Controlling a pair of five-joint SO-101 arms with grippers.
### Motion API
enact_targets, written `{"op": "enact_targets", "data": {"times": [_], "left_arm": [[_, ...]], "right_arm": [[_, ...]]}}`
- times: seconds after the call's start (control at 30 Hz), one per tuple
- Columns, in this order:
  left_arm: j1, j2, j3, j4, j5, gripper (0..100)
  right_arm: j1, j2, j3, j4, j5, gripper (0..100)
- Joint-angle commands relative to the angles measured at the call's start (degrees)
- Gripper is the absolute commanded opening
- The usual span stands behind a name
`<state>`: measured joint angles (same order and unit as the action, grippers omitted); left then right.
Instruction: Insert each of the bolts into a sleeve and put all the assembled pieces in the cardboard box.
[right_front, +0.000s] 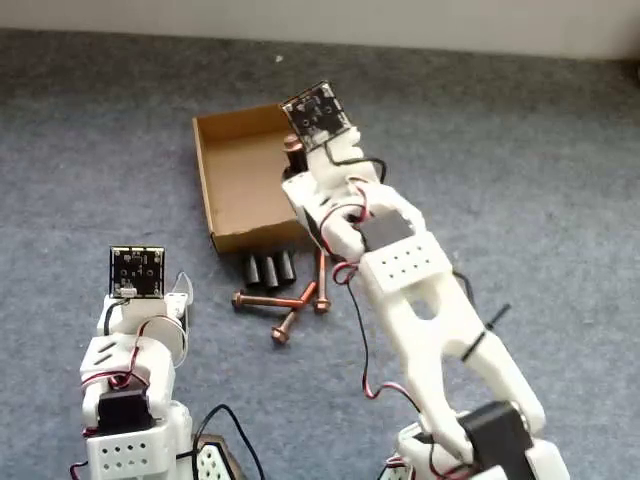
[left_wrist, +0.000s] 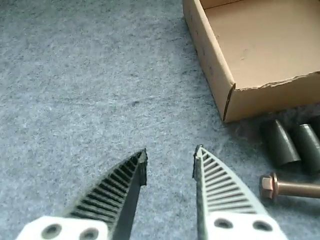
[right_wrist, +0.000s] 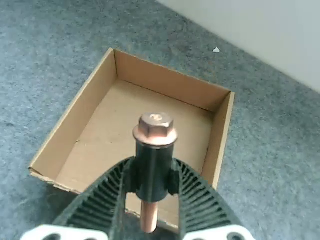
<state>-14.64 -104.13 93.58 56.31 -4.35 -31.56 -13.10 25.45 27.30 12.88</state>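
Open cardboard box (right_front: 240, 185) on grey carpet (right_front: 520, 150). Right arm (right_front: 420, 290) stretched over box's near corner, sleeved bolt (right_front: 293, 150) at its tip. Three dark sleeves (right_front: 270, 267) just before box, loose bolts (right_front: 272, 300) beside them. Left arm (right_front: 135, 350) well apart.

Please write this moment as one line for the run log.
right gripper: shut on copper bolt in black sleeve, over brown cardboard box | left gripper: open, above grey carpet | loose black sleeves, copper bolts: beside box

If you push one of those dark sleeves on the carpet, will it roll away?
Probably a little. The sleeves are round tubes lying on their sides, so one could roll sideways, but the fuzzy carpet would likely stop it soon. They look stiff, so a push shouldn't squash one.
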Motion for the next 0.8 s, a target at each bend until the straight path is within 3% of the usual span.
{"op": "enact_targets", "data": {"times": [0.0,0.13,0.33,0.5,0.77], "left_arm": [[-0.57,-0.75,-0.48,-1.32,-0.88,16],[-0.66,-0.75,-0.48,-1.23,-0.88,16],[-0.66,-0.75,-0.48,-1.23,-0.88,16],[-0.66,-0.75,-0.4,-1.23,-0.88,16],[-0.66,-0.75,-0.4,-1.23,-0.88,16]], "right_arm": [[0.66,3.82,-4.44,-9.63,0.09,0.5],[1.8,10.15,-4.44,-15.43,0.09,0.5],[3.12,16.31,-4.79,-16.04,0.09,1.4],[3.12,16.57,-4.53,-15.87,0.09,12.5],[2.77,9.01,-7.96,2.42,0.09,12.8]]}}
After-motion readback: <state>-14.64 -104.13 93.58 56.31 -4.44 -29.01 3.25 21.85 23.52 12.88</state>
